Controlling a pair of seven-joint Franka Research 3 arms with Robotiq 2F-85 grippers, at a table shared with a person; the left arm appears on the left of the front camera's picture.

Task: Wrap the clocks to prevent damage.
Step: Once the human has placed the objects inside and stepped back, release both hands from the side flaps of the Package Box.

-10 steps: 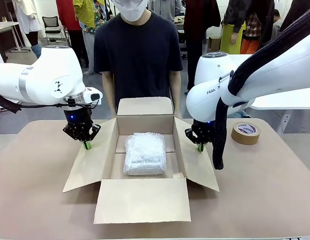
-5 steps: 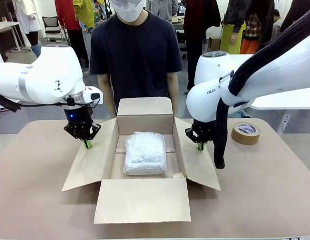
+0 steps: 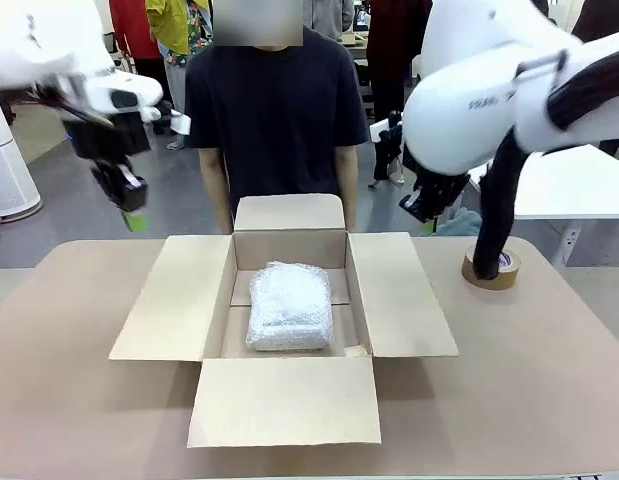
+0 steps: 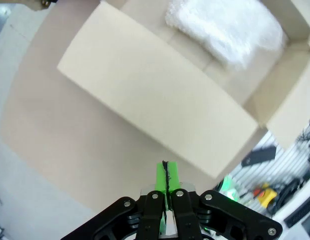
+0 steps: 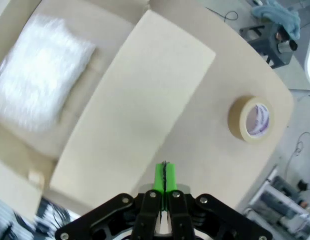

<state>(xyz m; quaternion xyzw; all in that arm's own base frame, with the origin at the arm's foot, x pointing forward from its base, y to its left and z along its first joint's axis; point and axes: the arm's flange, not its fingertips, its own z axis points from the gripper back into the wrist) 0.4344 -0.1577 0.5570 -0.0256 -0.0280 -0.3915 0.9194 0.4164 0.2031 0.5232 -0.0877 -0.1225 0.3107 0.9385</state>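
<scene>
A bundle in bubble wrap lies inside an open cardboard box at the table's middle. The clocks are hidden; the wrap lets nothing show through. My left gripper hangs shut and empty high above the table, left of the box's left flap. My right gripper is shut and empty, raised above the right flap's far corner. In the left wrist view the shut green pads point down at the flap and the bundle. In the right wrist view the shut gripper looks down on the bundle.
A roll of brown tape lies on the table right of the box, partly behind my right arm's cable; it also appears in the right wrist view as the tape. A person in a dark shirt stands behind the box. The front flap lies flat toward me.
Both grippers have risen from the box's side flaps to well above the table, staying shut. The two side flaps have sprung up and lie flatter.
</scene>
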